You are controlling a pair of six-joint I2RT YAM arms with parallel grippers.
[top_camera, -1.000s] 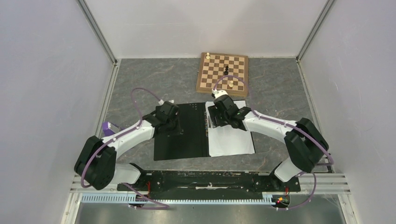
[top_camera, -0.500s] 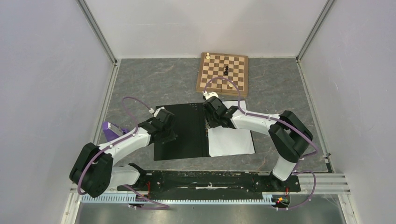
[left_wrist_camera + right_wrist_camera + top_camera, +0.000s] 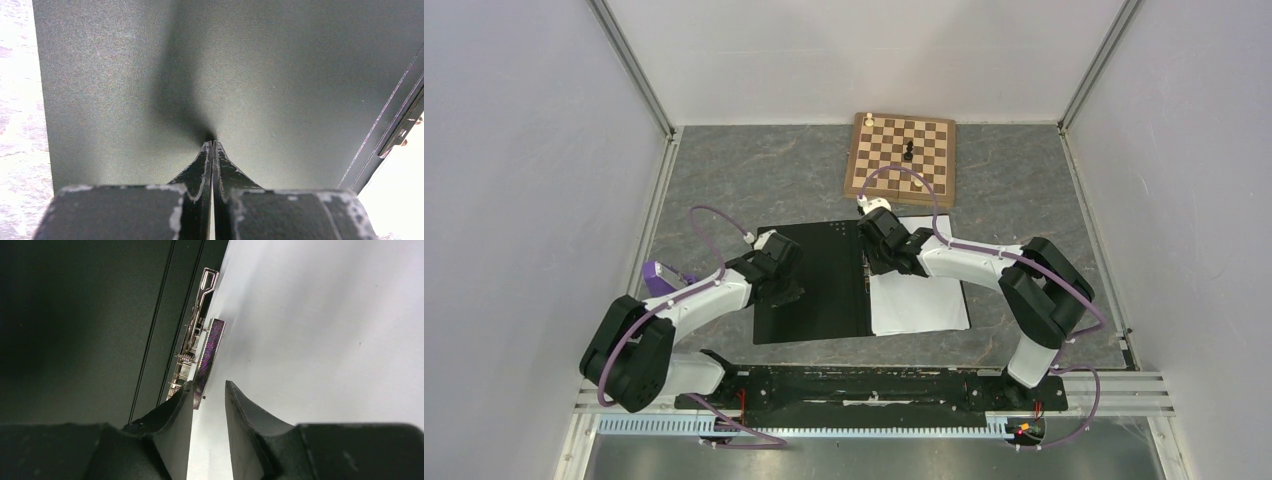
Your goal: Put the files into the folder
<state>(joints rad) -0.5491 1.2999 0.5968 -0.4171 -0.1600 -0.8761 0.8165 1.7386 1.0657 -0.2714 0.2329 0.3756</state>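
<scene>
Folder [image 3: 824,300] open, chessboard [image 3: 901,158] beyond, metronome [image 3: 660,275] left

The folder [image 3: 824,300] is matte black inside, and the files [image 3: 919,305] on it are white. Behind it is a brown-and-cream chequered chessboard [image 3: 884,165] (purple metronome [image 3: 656,275] to the folder's left).

- A wooden chessboard [image 3: 929,150] lay at the far edge of the grey marbled table [image 3: 754,175].
- A black piece [image 3: 909,152] stood near the board's middle, and white pieces stood at its far-left corner [image 3: 869,119] and near edge [image 3: 916,181].
- A purple metronome [image 3: 657,277] sat by the table's left edge.
</scene>
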